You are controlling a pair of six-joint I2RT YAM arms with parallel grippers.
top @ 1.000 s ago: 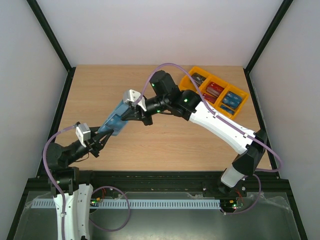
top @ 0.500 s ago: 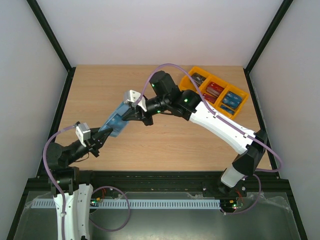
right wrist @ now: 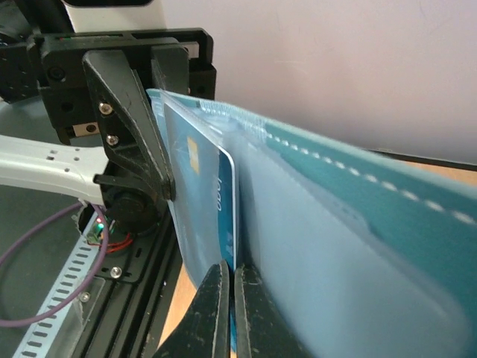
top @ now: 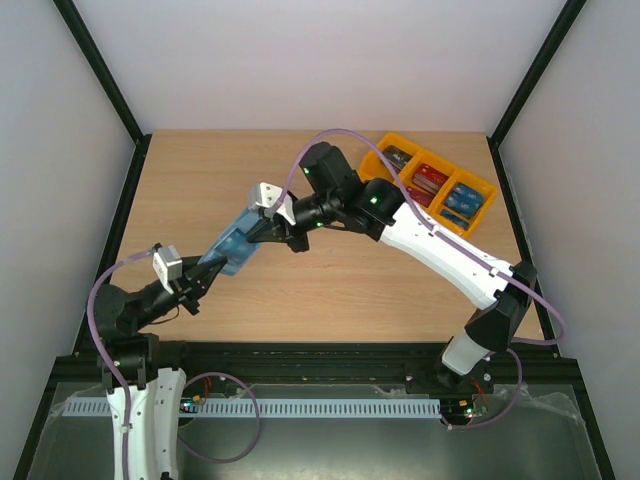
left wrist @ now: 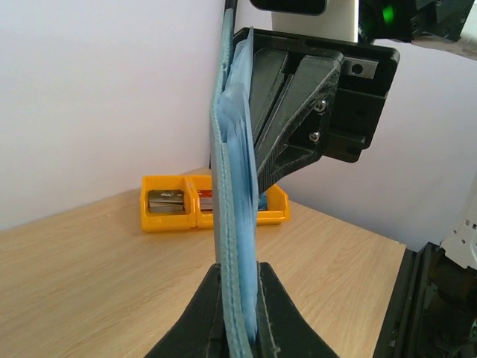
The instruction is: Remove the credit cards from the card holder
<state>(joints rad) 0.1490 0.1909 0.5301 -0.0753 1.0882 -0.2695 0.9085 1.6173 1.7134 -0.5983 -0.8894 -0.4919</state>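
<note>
Tabletop [top: 330, 300] of pale wood fills the middle of the overhead view. The right arm [top: 440, 250] sweeps in from 5 o'clock and bends over toward 9 o'clock. The left arm [top: 130, 310] reaches up from 7 o'clock to meet it. An orange tray [top: 398, 140] with three compartments sits at 1 o'clock, well apart from both tools. Loose cards [top: 431, 183] in red, blue and dark grey lie in it.

At 9 o'clock from the tabletop's centre is the card holder [top: 232, 246], a teal-blue folding wallet. It is held up off the wood between the two arms, standing on edge. The left tool [left wrist: 238, 272] is pinched shut on the card holder's near end, one finger on each face, steadying it. The right tool [right wrist: 228, 272] is closed tight from the opposite end. Its two fingertips squeeze the edge of a blue credit card [right wrist: 201, 179] that stands against a clear pocket. A small gold chip shows on the card's face. How deep the card sits in the pocket is hard to judge.

The step in hand looks like the pull: one card is gripped and not yet out. The next move would call for the right tool to draw straight back along the pocket's line while the left tool holds the wallet firm. The card could then be carried toward the tray at 1 o'clock. Whether more cards wait in the other pockets cannot be told.
</note>
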